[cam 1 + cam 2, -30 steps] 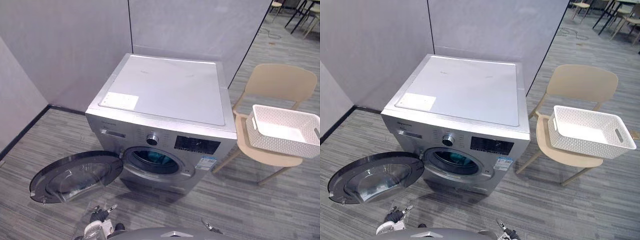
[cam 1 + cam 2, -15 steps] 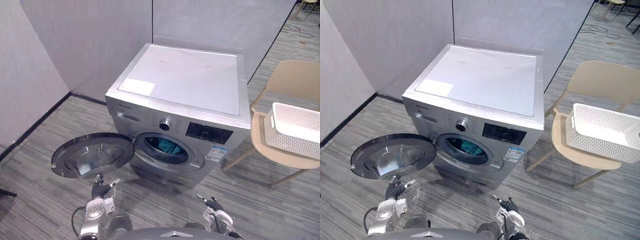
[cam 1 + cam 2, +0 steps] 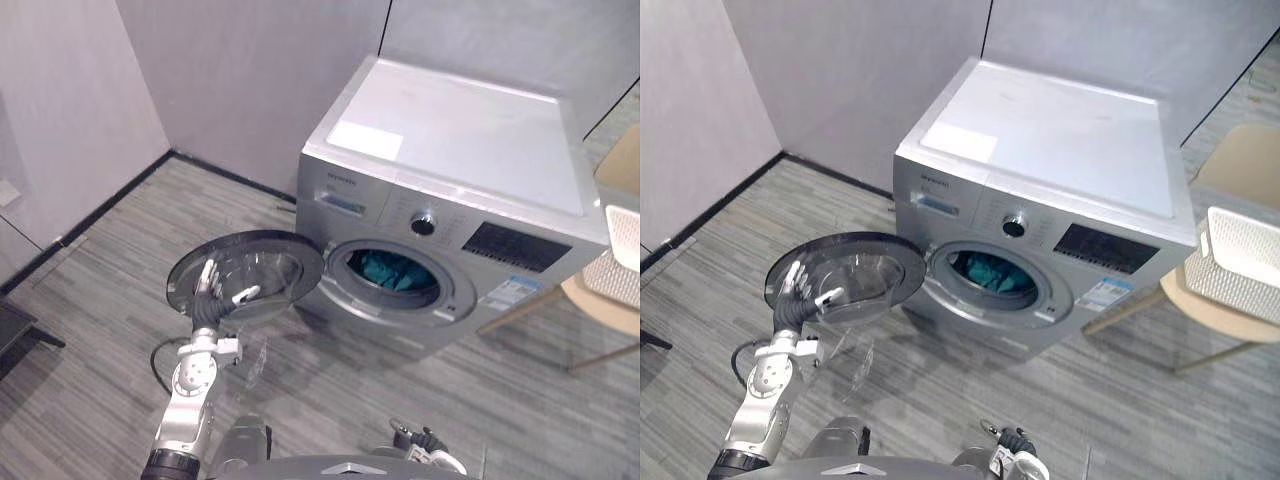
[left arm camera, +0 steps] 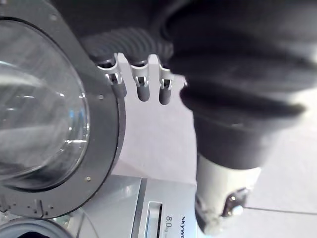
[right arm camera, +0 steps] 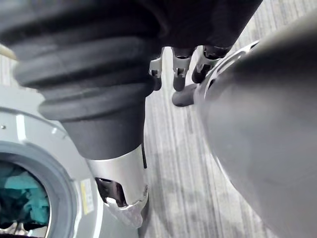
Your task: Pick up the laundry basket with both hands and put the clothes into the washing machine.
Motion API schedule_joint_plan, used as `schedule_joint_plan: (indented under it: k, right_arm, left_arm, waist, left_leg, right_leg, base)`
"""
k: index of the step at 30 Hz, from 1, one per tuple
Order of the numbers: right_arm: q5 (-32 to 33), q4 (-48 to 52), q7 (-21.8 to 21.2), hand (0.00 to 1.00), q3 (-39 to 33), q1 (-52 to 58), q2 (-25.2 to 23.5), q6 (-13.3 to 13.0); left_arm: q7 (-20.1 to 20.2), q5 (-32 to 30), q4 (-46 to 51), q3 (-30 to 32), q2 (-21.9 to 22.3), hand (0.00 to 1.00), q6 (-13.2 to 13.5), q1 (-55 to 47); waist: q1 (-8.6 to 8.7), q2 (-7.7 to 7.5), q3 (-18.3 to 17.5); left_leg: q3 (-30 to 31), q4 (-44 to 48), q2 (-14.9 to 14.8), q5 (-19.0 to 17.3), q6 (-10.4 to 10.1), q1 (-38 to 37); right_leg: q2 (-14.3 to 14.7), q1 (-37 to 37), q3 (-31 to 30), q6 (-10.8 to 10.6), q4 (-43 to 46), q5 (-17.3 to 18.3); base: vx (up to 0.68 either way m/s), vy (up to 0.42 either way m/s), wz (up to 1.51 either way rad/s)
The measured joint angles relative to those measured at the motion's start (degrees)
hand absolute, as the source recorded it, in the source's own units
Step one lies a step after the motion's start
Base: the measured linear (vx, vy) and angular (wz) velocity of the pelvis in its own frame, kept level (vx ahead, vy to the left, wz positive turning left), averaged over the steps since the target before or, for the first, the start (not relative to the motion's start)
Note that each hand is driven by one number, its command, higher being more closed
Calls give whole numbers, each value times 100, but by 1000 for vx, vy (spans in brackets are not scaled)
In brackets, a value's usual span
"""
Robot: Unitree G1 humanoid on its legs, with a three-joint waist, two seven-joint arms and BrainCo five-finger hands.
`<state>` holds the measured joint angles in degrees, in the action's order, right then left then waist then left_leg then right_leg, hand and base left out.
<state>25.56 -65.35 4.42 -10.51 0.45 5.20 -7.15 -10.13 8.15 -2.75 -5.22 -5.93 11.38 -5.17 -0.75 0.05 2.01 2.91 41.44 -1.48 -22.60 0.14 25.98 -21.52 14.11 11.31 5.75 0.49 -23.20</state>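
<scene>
The white laundry basket (image 3: 1240, 262) sits on a beige chair (image 3: 1240, 165) to the right of the washing machine (image 3: 1060, 150), well apart from both hands. The machine's round door (image 3: 865, 265) hangs open to the left, and teal clothes (image 3: 388, 270) lie inside the drum. The left hand (image 3: 207, 300) is raised at the door's rim, its fingers (image 4: 142, 91) straight and holding nothing. The right hand (image 3: 1006, 440) is low above the grey plank floor (image 3: 90, 300), its fingers relaxed and empty.
</scene>
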Motion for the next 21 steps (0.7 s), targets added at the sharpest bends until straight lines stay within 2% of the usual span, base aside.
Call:
schedule_joint_plan:
  k: [1, 2, 3, 4, 5, 6, 8, 9, 10, 12, 13, 17, 18, 21]
  right_arm:
    - [3, 34, -12, 0, -37, -85, 47, 16]
    - [2, 41, -12, 0, -30, -40, 3, 20]
    - [2, 58, -16, 0, -5, -4, -46, 19]
    - [0, 209, -31, 0, 119, 72, -142, 5]
    - [0, 306, -39, 0, 148, 100, -183, 2]
    - [2, 446, -99, 0, 152, 163, -273, -18]
    - [-1, 504, -240, 0, 273, 193, -331, -10]
    - [-3, 560, -313, 0, 350, 273, -398, -11]
    - [-8, 600, -320, 0, 362, 305, -412, -6]
    - [-14, 608, -317, 0, 356, 343, -402, -13]
    - [-14, 589, -316, 0, 357, 366, -418, -3]
    - [-15, 613, -318, 0, 353, 385, -408, -1]
    - [-15, 641, -323, 0, 352, 400, -364, 0]
    - [-15, 834, -417, 0, 346, 623, -327, 7]
  left_arm:
    - [-25, -29, 4, 69, 20, 0, 7, 7]
    - [-73, -76, 1, 179, 19, 0, 8, -4]
    - [-112, -113, 15, 199, 21, 0, 12, -6]
    - [-223, -162, 95, 297, 23, 0, 19, -17]
    - [-247, -165, 154, 304, 23, 0, 19, -24]
    - [-332, -250, 301, 291, 42, 0, 24, -20]
    - [-404, -317, 365, 321, 55, 0, 24, -15]
    - [-458, -420, 393, 378, 78, 0, 24, -4]
    - [-467, -515, 348, 565, 164, 0, 23, 23]
    - [-586, -569, 184, 780, 256, 0, 6, 103]
    - [-687, -617, 54, 1011, 245, 0, -16, 188]
    - [-914, -631, -92, 1519, 176, 0, -62, 229]
    - [-954, -721, -129, 1643, 174, 0, -97, 242]
    - [-979, -730, -597, 1939, 94, 0, -169, 676]
  waist:
    - [8, 92, 48]
    - [111, 132, 55]
    - [91, 65, 18]
    - [-26, -51, -8]
    - [-58, -65, -14]
    - [-69, -86, -26]
    - [-56, -175, -82]
    - [-15, -307, -170]
    - [4, -357, -195]
    - [18, -367, -211]
    - [26, -437, -255]
    - [-14, -491, -289]
    - [-5, -430, -284]
    - [61, -441, -234]
  left_leg:
    - [-146, -86, -139, 84, 167, -39]
    - [-182, -296, -185, 204, 269, -157]
    - [-270, -436, -196, 282, 314, -278]
    - [-465, -723, -204, 475, 317, -469]
    - [-499, -851, -198, 549, 336, -526]
    - [-593, -1220, -165, 764, 334, -661]
    - [-596, -1755, 13, 1038, 340, -832]
    - [-577, -2215, 217, 1259, 286, -947]
    - [-538, -2543, 334, 1468, 329, -1064]
    - [-472, -2838, 409, 1672, 342, -1186]
    - [-460, -3085, 460, 1894, 347, -1248]
    - [-603, -4114, 447, 2512, 216, -1614]
    - [-637, -4568, 382, 2766, 167, -1774]
    - [-759, -4641, 216, 2833, 94, -1761]
  right_leg:
    - [150, 16, 40, -302, -35, -98]
    - [412, -73, 25, -588, 605, 601]
    - [527, -132, 28, -677, 866, 1024]
    - [768, -224, 1, -754, 1354, 1741]
    - [902, -239, -32, -784, 1632, 2022]
    - [1192, -198, -166, -863, 2318, 2533]
    - [1386, -217, -292, -897, 2638, 2916]
    - [1436, -294, -255, -841, 2506, 3140]
    - [1483, -503, -264, -737, 2045, 3225]
    - [1532, -794, -313, -728, 1362, 3203]
    - [1542, -890, -346, -744, 872, 3022]
    - [1586, -1001, -520, -952, 287, 2843]
    - [1668, -968, -583, -984, 221, 2778]
    - [1824, -913, -635, -908, 167, 2680]
  base:
    - [-130, 321, -95]
    - [-12, 308, -50]
    - [68, 342, -56]
    - [93, 245, -57]
    - [39, 201, -61]
    - [-24, 152, -26]
    - [-33, 92, 3]
    - [-11, 6, 31]
    - [-2, -12, 35]
    - [-8, -38, 30]
    - [-8, -96, 28]
    - [-41, -144, -13]
    - [-76, -129, -26]
    - [-91, -111, -24]
